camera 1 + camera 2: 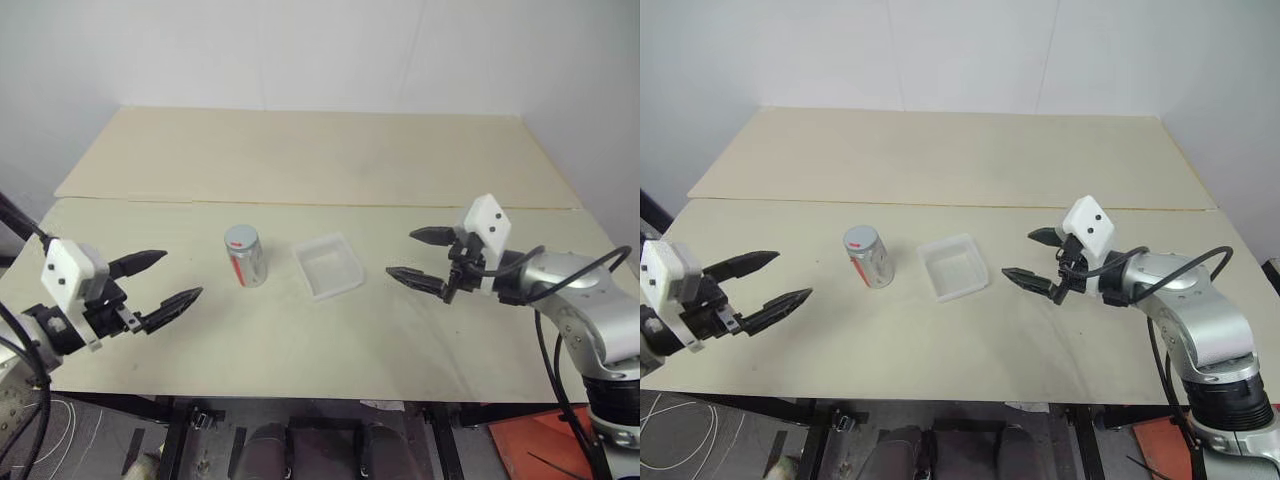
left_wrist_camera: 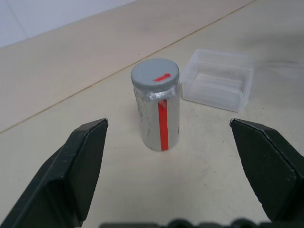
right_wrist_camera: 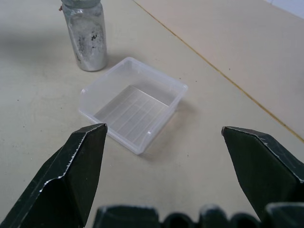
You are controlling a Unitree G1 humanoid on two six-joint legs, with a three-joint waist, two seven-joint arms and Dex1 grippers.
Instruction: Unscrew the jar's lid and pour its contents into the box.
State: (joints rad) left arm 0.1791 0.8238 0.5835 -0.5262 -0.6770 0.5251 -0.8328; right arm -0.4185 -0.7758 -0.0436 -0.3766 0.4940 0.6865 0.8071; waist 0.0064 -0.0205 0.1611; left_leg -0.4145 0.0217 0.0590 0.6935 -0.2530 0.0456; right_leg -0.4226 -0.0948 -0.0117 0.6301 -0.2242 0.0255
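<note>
Left gripper [image 1: 165,278]: fingers spread wide, nothing between them, held above the table [image 1: 300,340] and aimed across toward the jar [image 1: 246,258]. Right gripper [image 1: 415,256]: also spread wide and empty, hovering on the far side of the box [image 1: 328,266], pointed inward and slightly down. Neither touches anything.

Jar stands upright on the table, lid [image 2: 155,74] seated, red mark on top, red stripe down the side. Box sits just beside the jar, toward the right arm, apart from it; it looks empty. The contents cannot be made out through the jar wall.

Step in hand, by my reading: the approach, before any grasp. Nothing unscrewed yet.

Next move likely calls for one gripper to close on the jar body and steady it while the other comes down over the lid to twist. The jar is slim and tall for its base, so a sideways nudge could tip it.

Both forearms reach in from the table's near corners, wrists angled toward the centre.
</note>
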